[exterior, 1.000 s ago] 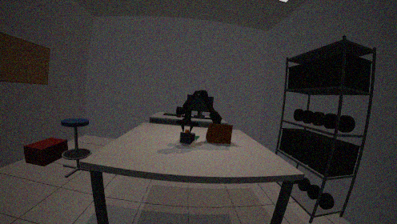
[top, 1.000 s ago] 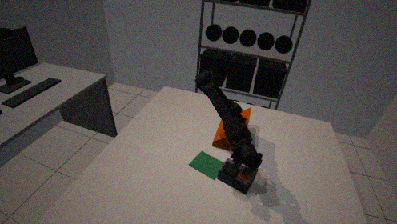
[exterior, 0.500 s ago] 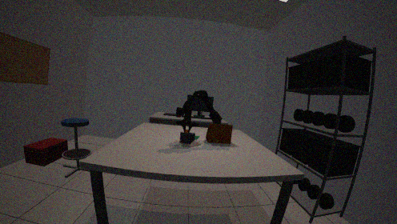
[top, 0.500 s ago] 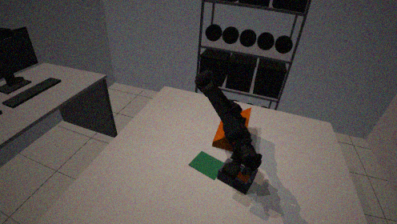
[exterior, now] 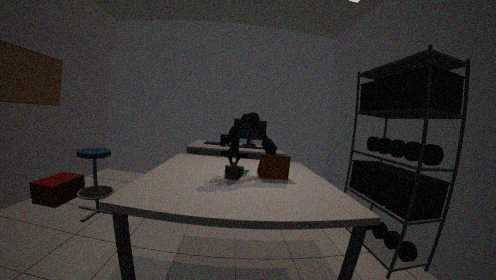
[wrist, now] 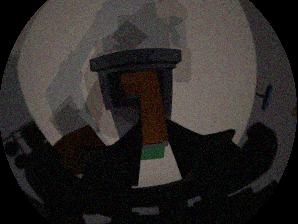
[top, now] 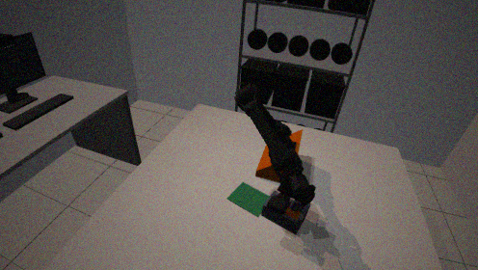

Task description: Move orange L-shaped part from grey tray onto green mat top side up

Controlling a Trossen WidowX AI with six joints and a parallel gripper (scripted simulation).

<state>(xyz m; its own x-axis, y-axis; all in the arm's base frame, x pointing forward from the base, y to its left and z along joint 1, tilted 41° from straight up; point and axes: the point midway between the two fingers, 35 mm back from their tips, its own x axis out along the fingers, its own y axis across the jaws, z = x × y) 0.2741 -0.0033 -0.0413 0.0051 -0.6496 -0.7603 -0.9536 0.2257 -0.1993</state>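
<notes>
Pinching orange part | gripper over tray | mat adjacent

On the table there was one grey tray, one orange part, one green mat, one orange box and one arm with one gripper. At upper right stood one shelf rack holding five dark balls. At left was one desk with one keyboard. The exterior view showed one blue stool and one red box at lower left.
</notes>
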